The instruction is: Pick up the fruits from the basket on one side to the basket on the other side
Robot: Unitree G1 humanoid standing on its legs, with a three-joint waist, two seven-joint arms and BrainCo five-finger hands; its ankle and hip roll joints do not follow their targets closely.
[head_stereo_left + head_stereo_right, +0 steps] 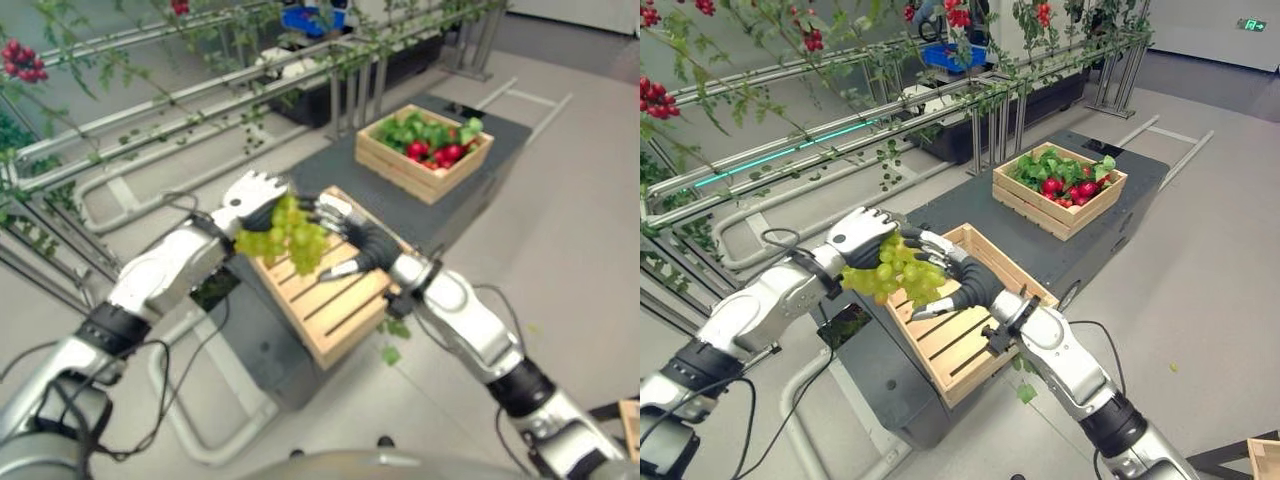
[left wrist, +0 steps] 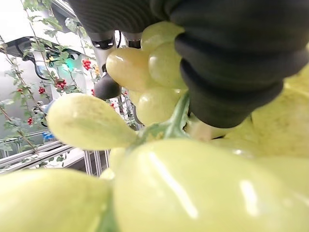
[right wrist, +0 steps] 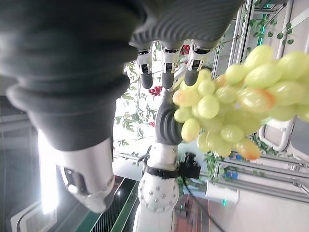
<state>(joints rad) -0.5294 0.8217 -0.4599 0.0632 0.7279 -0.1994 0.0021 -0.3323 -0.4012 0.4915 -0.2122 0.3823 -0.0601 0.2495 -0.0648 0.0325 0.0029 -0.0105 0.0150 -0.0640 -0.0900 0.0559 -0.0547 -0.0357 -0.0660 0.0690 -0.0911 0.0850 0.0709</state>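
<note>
Green grapes [image 1: 898,272] hang between the two hands, above the near empty crate [image 1: 970,318]. The left hand [image 1: 862,236] has its fingers curled round the bunch from above, and the right hand [image 1: 958,268] rests against it with relaxed fingers. In my judgement the transfer is half done, because the far crate [image 1: 1072,212] of red fruits is well beyond both hands.

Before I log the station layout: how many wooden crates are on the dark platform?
2. The near slatted crate sits beneath the green grape bunch; the far crate holds red fruit and leaves.
</note>
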